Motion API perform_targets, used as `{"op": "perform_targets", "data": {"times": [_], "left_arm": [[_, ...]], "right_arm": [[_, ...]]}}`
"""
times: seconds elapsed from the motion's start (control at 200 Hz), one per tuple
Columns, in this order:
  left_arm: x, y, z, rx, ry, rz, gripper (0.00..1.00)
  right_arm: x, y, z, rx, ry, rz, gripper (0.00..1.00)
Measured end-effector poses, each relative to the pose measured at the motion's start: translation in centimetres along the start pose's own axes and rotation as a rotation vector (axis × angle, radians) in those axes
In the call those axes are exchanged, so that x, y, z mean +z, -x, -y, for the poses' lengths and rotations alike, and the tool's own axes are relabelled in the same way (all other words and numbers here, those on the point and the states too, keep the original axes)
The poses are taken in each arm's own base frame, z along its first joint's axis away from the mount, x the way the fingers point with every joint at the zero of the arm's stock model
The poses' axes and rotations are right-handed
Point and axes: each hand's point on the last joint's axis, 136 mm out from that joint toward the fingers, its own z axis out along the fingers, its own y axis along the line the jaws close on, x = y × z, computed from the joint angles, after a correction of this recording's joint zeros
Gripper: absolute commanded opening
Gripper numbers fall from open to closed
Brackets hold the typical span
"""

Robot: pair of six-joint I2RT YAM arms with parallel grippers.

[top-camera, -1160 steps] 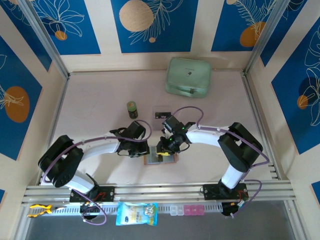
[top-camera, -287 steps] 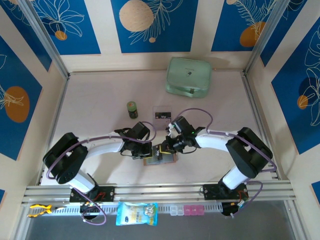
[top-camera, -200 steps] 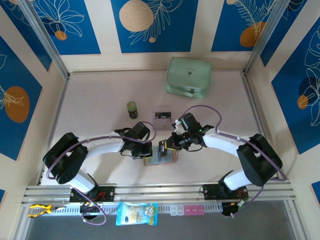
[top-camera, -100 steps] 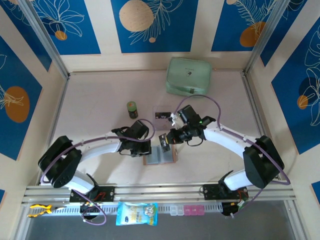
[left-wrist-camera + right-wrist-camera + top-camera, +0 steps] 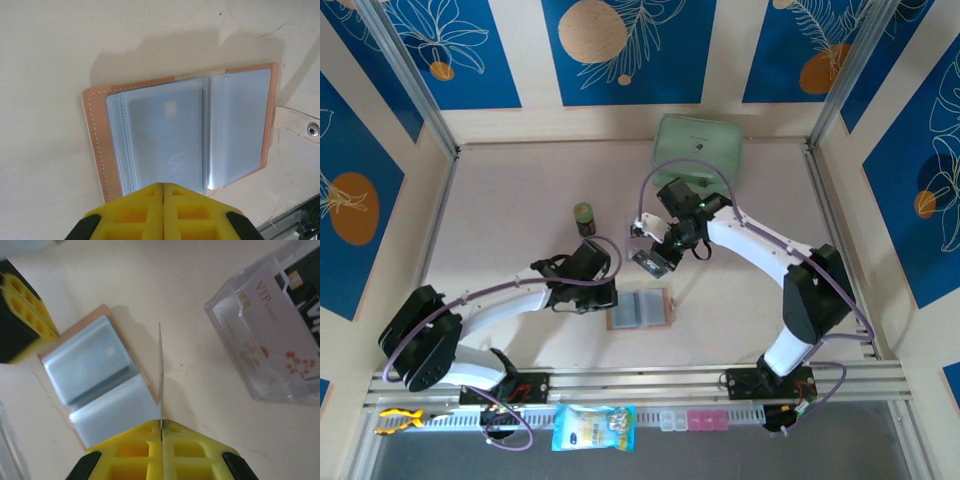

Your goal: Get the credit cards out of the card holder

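Card holder (image 5: 640, 309) lies spread open and flat on the pale table (image 5: 520, 200) in the top view, near the front edge between the two arms. The left gripper (image 5: 607, 297) sits just beside its left edge. The right gripper (image 5: 663, 252) is farther back, apart from the holder, with a credit card (image 5: 647, 262) pinched at its tip. A mint-green case (image 5: 710, 150) rests at the back of the table.

From the left wrist, the left gripper (image 5: 163, 189) has its yellow fingers pressed together with nothing between them, the tip over the near edge of the card holder (image 5: 150, 130). The holder shows a tan stitched border, grey sleeves and a snap tab (image 5: 300, 127) lying out to the right. Whether the tip touches it cannot be told.

From the right wrist, the right gripper (image 5: 161, 429) is clamped tight on the credit card (image 5: 160, 375), seen edge-on as a thin line standing straight out from the fingers. Below lies the open card holder (image 5: 95, 375). To the right is a clear plastic tray (image 5: 260, 330) with a pale card printed "VIP" inside.
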Motion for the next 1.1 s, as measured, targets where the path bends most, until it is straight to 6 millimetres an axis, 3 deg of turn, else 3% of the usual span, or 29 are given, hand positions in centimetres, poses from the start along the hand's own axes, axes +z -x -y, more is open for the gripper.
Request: {"op": "perform_targets", "data": {"times": [0.22, 0.595, 0.84, 1.1], "left_arm": [[-1.7, 0.0, -0.1, 0.001, -0.011, 0.035, 0.08], [-2.6, 0.8, -1.8, -0.028, 0.025, 0.05, 0.09], [-2.8, 1.7, -2.7, -0.044, 0.034, 0.067, 0.09], [-2.2, 2.0, -3.6, -0.059, 0.051, 0.043, 0.09]], "right_arm": [[0.1, 1.8, 2.0, -0.146, -0.025, -0.05, 0.0], [-1.5, 6.4, 8.1, -0.208, -0.065, 0.002, 0.0], [-0.4, 7.0, 10.5, -0.208, -0.042, -0.004, 0.0], [1.6, 6.1, 10.9, -0.213, 0.001, -0.045, 0.0]]}}
